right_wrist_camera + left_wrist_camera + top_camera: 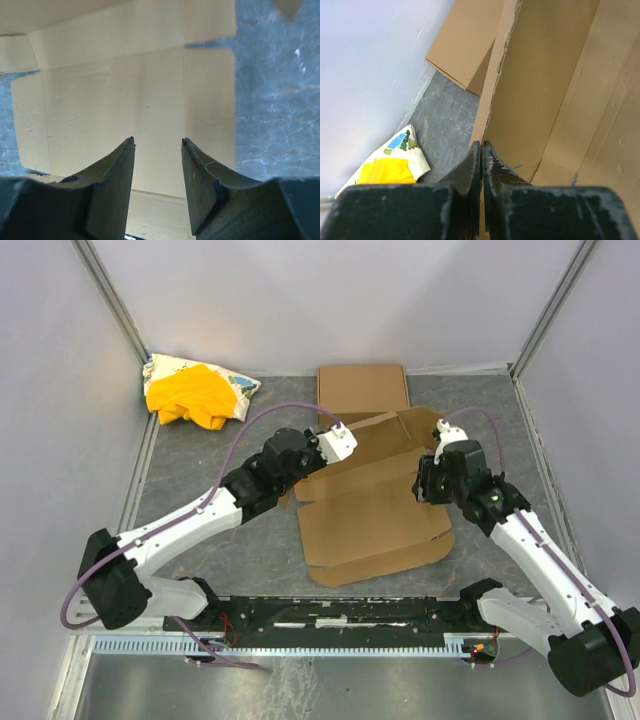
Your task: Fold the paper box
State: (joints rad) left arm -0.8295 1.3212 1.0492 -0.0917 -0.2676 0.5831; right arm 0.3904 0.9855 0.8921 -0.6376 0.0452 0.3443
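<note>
Left fingers (492,161) pinch a raised flap of the paper box (375,520) (toward the bench (250,550) far edge); right fingers (121,167) hang spread above it.

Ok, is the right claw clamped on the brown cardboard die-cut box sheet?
No, the right claw is open: its fingers stand apart with nothing between them above the brown cardboard die-cut box sheet.
</note>
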